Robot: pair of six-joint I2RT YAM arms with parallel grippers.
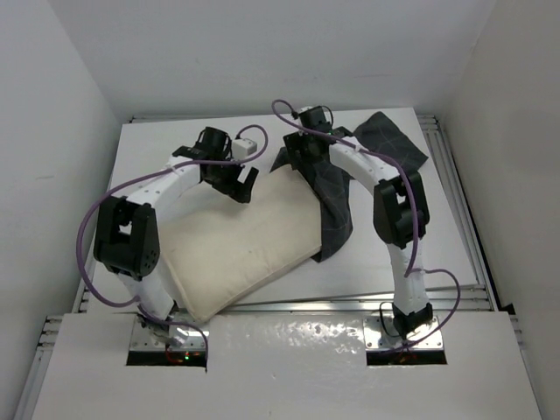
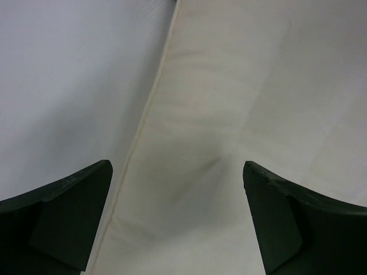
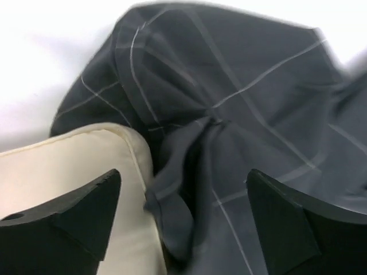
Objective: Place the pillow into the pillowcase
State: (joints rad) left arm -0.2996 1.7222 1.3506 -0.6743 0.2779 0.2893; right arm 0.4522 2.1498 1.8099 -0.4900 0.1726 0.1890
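White table (image 1: 157, 147), pillow (image 1: 241, 254) lengthwise diagonal

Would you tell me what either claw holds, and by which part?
Nothing: the left claw stands open over the pillow, the right claw open over the pillowcase.

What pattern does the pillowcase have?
The pillowcase is dark grey with thin light checks; right wrist view.

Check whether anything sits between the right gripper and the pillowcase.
Nothing visible does. The right gripper hangs open directly over the bunched pillowcase, and its dark checked cloth and the pillow's edge show between the jaws. The pillow has one corner at the edge of the folds, off to one side, not covering them.
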